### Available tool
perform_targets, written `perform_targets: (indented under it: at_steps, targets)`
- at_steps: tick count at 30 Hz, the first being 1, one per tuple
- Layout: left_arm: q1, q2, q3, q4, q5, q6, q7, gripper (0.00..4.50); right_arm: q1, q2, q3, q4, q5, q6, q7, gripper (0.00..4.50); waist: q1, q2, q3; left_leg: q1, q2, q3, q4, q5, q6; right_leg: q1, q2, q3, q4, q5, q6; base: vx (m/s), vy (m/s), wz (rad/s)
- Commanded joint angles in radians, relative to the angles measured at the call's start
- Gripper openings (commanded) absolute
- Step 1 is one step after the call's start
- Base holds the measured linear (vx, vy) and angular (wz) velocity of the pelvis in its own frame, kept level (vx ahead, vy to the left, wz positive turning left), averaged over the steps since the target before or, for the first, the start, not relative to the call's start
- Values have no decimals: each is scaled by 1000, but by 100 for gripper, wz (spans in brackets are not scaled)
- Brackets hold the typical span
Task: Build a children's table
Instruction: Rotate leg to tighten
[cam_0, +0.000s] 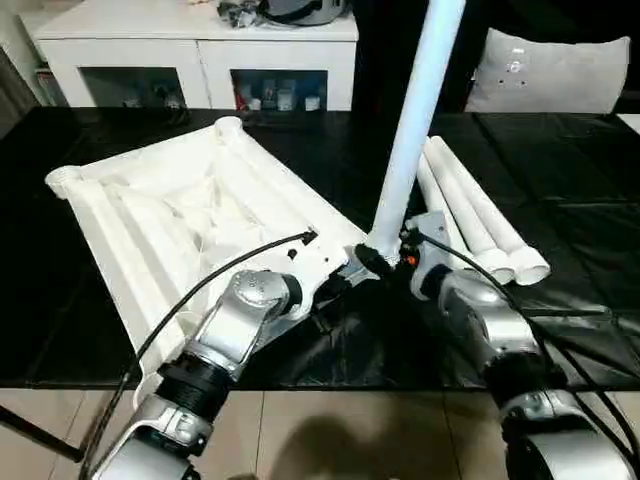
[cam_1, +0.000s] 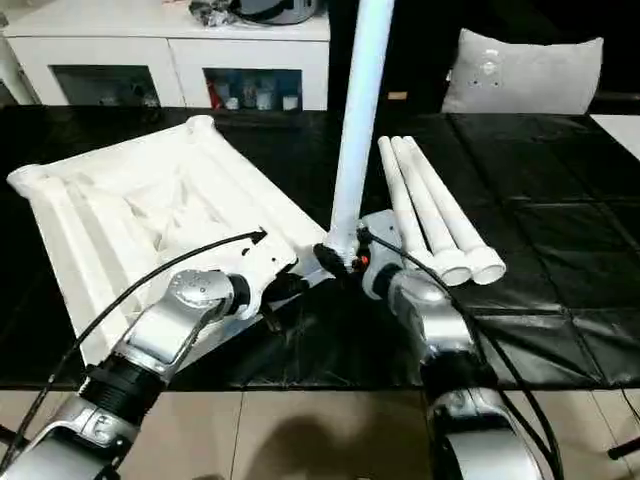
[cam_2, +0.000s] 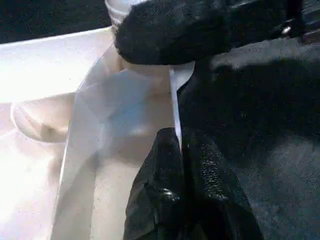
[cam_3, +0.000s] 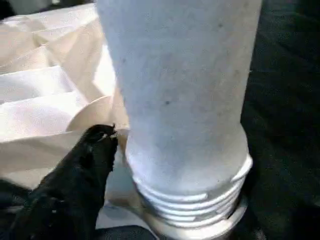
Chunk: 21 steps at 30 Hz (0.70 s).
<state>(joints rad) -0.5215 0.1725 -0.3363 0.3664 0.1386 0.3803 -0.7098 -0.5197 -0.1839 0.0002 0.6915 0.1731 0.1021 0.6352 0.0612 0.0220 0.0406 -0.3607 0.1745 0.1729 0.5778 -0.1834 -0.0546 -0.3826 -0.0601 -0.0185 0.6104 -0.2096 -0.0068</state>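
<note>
— What are you doing at this corner?

— I am screwing one leg (cam_0: 415, 120) into the near corner socket (cam_3: 200, 227) of the tabletop (cam_0: 170, 215), which is lying underside up on the black counter (cam_0: 580, 180). The leg is standing upright, and its threaded end (cam_3: 192, 192) is sitting at the mouth of the socket with several threads showing above it.

— And your claws?

— My left claw (cam_2: 181, 150) is pinching the thin edge wall of the tabletop, closed on it, so the top is not turning with the leg. My right claw (cam_0: 385, 258) is at the base of the leg; one finger (cam_3: 75, 175) is standing beside the tube, but I cannot tell whether the claw is gripping or letting go.

— What is needing care?

— I think the leg must be staying straight, or the thread may be crossing. I should be taking it low and turning in short steps. The three other legs (cam_0: 475, 220) are lying together on the counter, just beside my right arm.
</note>
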Motion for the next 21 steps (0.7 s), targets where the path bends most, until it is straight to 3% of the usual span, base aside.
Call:
perform_targets:
  at_steps: [1, 4, 8, 15, 17, 21]
  targets:
    - [-7, 45, -24, 35, 48, -31, -26, 0, 30, -22, 23, -35, 16, -14, 86, 429, 8, -5, -51, 2, 48, -17, -70, -242, 40, 32, -73, 34, -86, -188, -194, 0, 0, 0]
    - [-6, 78, -43, 37, 49, -60, -81, 0, 50, -68, 21, -90, 36, -27, 166, 446, 8, -5, -58, -5, 47, -15, -59, -150, 73, 39, -70, 29, -68, -17, -231, 0, 0, 0]
    - [-4, 145, -92, 48, 48, -131, -194, 0, 62, -166, 42, -159, 50, -2, 324, 446, 10, -4, -60, -9, 46, -15, -52, -105, 104, 44, -69, 26, -59, 76, -255, 0, 0, 0]
    - [4, 235, -154, 34, 27, -273, -383, 0, 55, -247, 110, -187, 15, -14, 474, 446, 14, -5, -53, -4, 52, -11, -57, -171, 83, 38, -71, 25, -69, -52, -262, 0, 0, 0]
    - [4, 251, -162, 28, 18, -291, -425, 0, 52, -254, 127, -190, 14, -13, 515, 446, 21, -3, -53, 0, 55, -11, -57, -173, 78, 35, -71, 25, -67, -57, -264, 0, 0, 0]
    - [-8, 283, -189, 23, 17, -339, -508, 0, 39, -258, 163, -183, 4, -15, 570, 446, 37, -9, -55, 1, 56, -8, -56, -147, 78, 34, -72, 26, -59, -22, -267, 0, 0, 0]
